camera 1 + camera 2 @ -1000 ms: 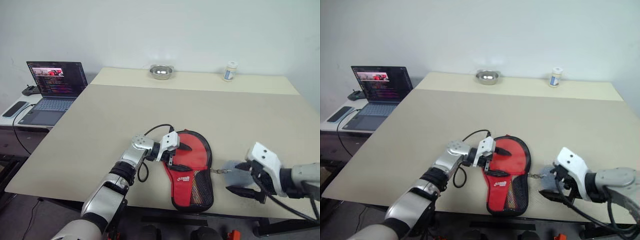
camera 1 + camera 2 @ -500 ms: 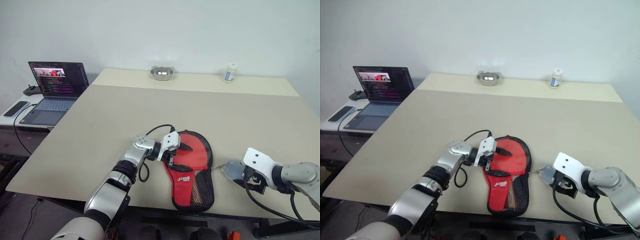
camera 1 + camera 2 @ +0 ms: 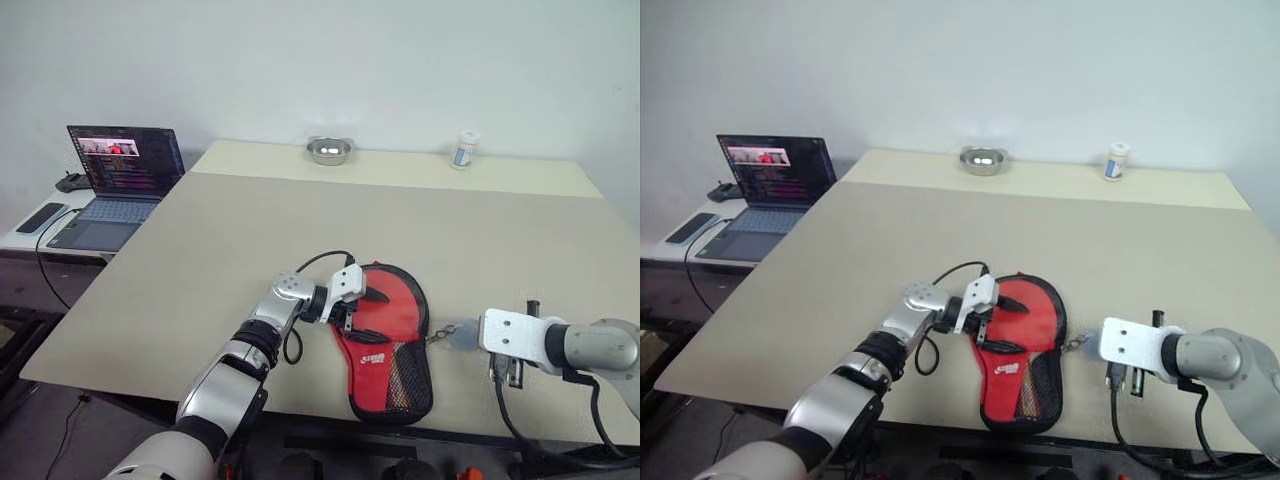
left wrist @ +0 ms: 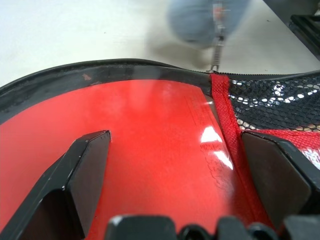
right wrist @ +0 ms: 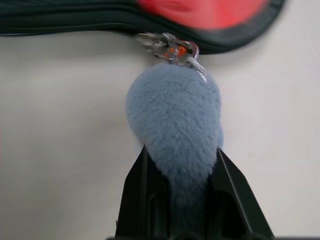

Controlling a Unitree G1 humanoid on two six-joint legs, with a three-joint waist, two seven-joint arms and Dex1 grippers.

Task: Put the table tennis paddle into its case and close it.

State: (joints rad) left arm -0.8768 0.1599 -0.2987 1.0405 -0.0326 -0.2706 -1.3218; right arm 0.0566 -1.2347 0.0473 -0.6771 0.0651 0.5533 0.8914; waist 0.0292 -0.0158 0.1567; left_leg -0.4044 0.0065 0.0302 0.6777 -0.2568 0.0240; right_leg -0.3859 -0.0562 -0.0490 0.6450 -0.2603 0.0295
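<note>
Case (image 3: 385,335), red side up with black mesh toward the near table (image 3: 250,230) edge, lies flat close to that edge. Left gripper (image 3: 361,313) rests on the case's round part, fingers (image 4: 85,167) spread wide over the red fabric. Right gripper (image 5: 181,175) pinches a grey-blue pompom (image 5: 175,115) clipped to the zipper pull at the case's right rim. Bowl (image 3: 329,150), bottle (image 3: 461,148) at far edge; laptop (image 3: 115,180) on a side desk to the left

The case (image 3: 383,335) is red with a black rim, a white logo and black mesh, and beside it a grey-blue fluffy charm (image 5: 172,120) is held in the right gripper.
</note>
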